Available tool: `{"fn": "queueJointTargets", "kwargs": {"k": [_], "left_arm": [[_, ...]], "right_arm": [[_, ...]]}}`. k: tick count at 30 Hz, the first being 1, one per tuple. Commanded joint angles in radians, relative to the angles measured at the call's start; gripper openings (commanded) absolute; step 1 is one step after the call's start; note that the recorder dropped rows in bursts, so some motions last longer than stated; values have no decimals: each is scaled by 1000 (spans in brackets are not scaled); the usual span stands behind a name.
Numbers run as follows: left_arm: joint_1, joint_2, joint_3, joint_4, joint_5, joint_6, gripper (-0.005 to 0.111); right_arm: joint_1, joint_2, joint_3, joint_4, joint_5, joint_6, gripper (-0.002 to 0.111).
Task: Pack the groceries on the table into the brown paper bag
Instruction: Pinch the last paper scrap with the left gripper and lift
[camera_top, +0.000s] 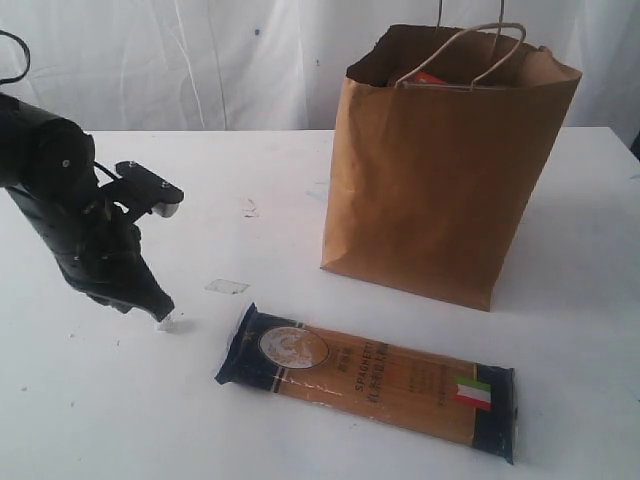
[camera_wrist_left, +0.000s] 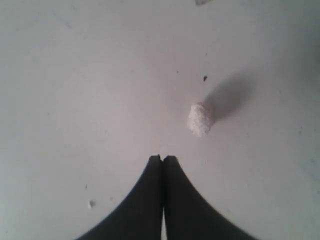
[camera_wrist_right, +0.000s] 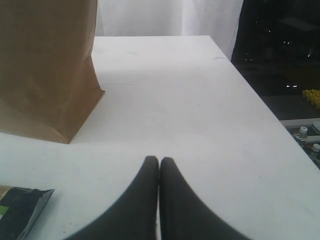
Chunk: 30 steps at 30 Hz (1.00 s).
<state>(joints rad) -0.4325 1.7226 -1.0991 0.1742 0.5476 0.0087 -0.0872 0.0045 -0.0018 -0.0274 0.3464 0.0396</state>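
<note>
The brown paper bag (camera_top: 440, 170) stands upright at the back of the white table (camera_top: 300, 420), mouth open, an orange-red edge showing inside. In front of it lies the long blue-ended spaghetti pack (camera_top: 370, 380), flat on the table. My left gripper (camera_top: 160, 308) is shut and empty, tips pointing down at the table left of the pack; in its wrist view the left gripper (camera_wrist_left: 163, 159) hovers by a small white lump (camera_wrist_left: 200, 119). My right gripper (camera_wrist_right: 159, 160) is shut and empty, low over the table, with the bag (camera_wrist_right: 47, 65) and a pack corner (camera_wrist_right: 22, 207) near it.
A small clear scrap (camera_top: 227, 287) lies on the table between my left arm and the bag. The table's edge (camera_wrist_right: 260, 95) drops off beside my right gripper, with dark floor and clutter beyond. A white curtain (camera_top: 200, 60) hangs behind the table.
</note>
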Motion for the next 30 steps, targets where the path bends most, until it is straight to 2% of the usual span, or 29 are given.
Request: {"fn": "queueJointTargets", "kwargs": {"k": [1, 2, 4, 7, 27, 30], "left_arm": [[1, 24, -3, -109, -82, 78, 6], [1, 30, -5, -127, -83, 124, 10], [1, 60, -8, -152, -76, 153, 28], [1, 73, -8, -182, -85, 153, 42], [1, 140, -8, -200, -137, 202, 42], [1, 140, -8, -200, -137, 202, 38]], "right_arm": [[-3, -4, 2, 0, -4, 2, 0], [-3, -4, 2, 0, -4, 2, 0], [-3, -4, 2, 0, -4, 2, 0], [-3, -4, 2, 0, -4, 2, 0], [-3, -4, 2, 0, -4, 2, 0], [-3, -4, 2, 0, -4, 2, 0]]}}
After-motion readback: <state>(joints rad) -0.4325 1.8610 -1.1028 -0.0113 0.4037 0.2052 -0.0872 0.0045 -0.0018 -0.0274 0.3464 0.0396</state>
